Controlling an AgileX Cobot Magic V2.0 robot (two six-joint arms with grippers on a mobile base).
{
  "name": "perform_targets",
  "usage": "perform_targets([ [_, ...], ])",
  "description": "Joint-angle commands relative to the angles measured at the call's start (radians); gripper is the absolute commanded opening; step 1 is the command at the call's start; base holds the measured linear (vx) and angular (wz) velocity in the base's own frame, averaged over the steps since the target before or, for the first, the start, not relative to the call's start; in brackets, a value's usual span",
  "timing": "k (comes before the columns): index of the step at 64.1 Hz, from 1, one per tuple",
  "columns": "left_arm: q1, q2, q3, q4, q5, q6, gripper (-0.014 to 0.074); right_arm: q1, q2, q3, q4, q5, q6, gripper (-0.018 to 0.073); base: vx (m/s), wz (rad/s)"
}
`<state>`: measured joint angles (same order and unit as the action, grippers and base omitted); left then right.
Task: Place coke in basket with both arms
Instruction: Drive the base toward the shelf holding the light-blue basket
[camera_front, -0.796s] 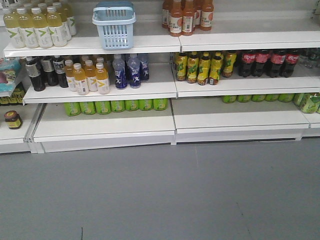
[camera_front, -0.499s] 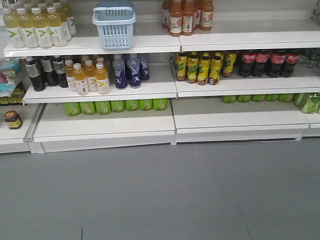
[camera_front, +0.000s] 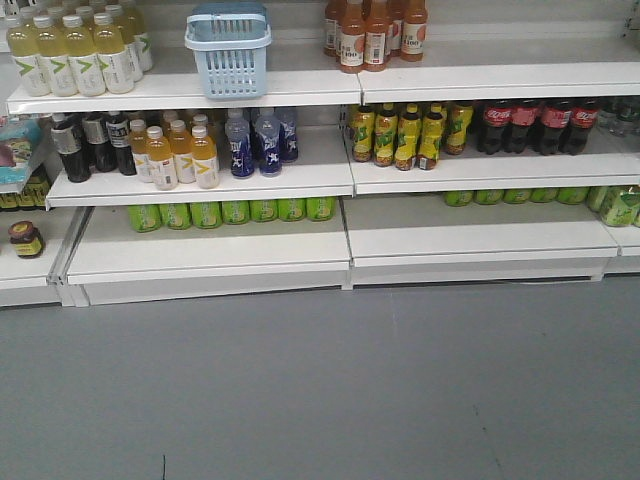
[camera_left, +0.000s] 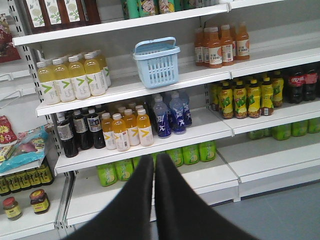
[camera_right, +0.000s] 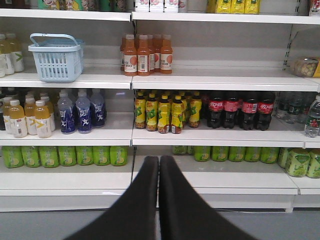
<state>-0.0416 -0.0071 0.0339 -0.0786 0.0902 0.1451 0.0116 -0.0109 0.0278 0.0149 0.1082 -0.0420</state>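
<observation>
Red labels with white script mark the coke bottles (camera_right: 239, 109) on the middle shelf (camera_right: 225, 136), right side; basket (camera_front: 230, 50) on upper shelf (camera_front: 300, 85), left. Left gripper (camera_left: 154, 159) and right gripper (camera_right: 159, 160) face the shelves, jaws pressed together.

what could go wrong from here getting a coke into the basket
1. The coke bottles stand packed in a row, close beside the yellow-labelled bottles; reaching for one could topple neighbours.
2. The basket sits near the front edge of a higher shelf; a nudge might push it off.
3. The left gripper and right gripper are both shut, so they must open before grasping.
</observation>
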Motion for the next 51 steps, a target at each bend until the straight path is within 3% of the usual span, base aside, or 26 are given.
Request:
perform_targets([
  [1,0.000,-0.020,-0.001,0.000,-0.072,-0.006,-0.0006,0.000,-0.018,0.011,-0.002,-0.069,-0.004,-0.0009,0.00,0.00],
  [51,0.000,-0.020,-0.001,0.000,-0.072,-0.006,-0.0006,0.000,-0.018,0.011,-0.002,-0.067,-0.004,-0.0009,0.07,-0.01],
])
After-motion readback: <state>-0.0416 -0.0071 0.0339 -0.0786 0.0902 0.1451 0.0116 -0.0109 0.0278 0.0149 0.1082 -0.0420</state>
